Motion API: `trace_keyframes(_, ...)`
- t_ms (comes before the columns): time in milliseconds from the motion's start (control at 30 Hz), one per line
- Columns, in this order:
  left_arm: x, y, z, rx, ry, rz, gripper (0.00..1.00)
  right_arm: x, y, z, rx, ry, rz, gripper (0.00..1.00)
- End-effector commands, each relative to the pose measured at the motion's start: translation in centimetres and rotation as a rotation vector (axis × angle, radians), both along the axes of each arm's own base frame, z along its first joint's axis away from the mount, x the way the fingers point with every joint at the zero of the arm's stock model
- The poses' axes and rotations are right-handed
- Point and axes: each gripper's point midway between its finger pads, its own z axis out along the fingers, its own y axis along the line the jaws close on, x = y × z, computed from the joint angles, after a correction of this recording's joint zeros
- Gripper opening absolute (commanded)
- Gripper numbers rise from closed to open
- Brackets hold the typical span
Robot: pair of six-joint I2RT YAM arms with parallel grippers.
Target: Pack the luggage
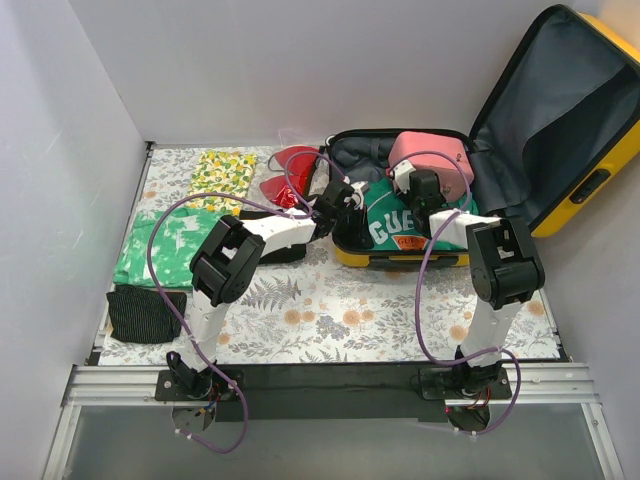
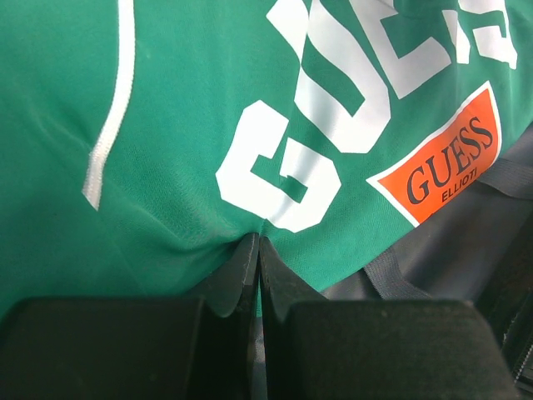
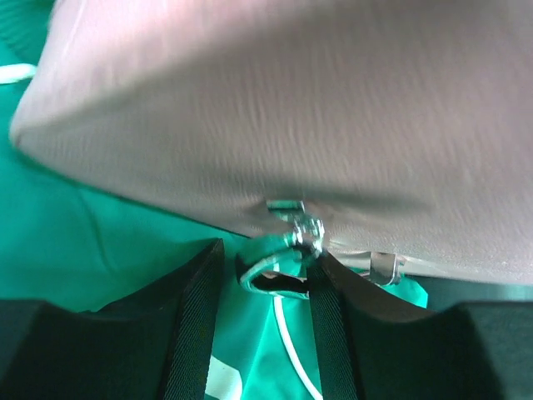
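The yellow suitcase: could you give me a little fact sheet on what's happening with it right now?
luggage: lid open, leaning back to the right
inside: green shirt, with the pink case over it at the back
left gripper: shut, pinching the green shirt
right gripper: fingers either side of the pink case's metal ring; grip unclear
outside, to the left: yellow patterned cloth, green and white cloth, dark striped cloth, red item

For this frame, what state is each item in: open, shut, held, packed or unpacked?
Yellow suitcase: open, lid raised.
Green shirt: inside suitcase, fabric pinched.
Left gripper: fingers shut on the shirt.
Pink case: inside suitcase, at the back.
Right gripper: fingers astride the pink case's metal ring; grip unclear.
Lemon-print cloth: folded on the mat, unpacked.
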Motion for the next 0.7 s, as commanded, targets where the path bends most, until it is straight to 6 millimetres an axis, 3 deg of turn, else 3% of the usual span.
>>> trace_keyframes(0, -2.9, 2.3, -5.5, 0.132, 0.133, -0.013, 0.00, 1.7, -1.1, -0.4, 0.044, -0.011, -0.067, 0.52)
trace_keyframes(167, -2.9, 2.2, -5.7, 0.132, 0.138, -0.014, 0.00, 2.7, -2.4, 0.5, 0.039, -0.042, -0.113, 0.53)
trace_keyframes(433, -3.0, 2.2, -5.7, 0.130, 0.144, -0.019, 0.00, 4.4, -1.1, -0.1, 0.027, -0.030, -0.029, 0.57)
trace_keyframes(667, -3.1, 2.2, -5.9, 0.131, 0.144, -0.026, 0.00, 2.4, 1.5, -0.2, 0.024, 0.003, 0.113, 0.48)
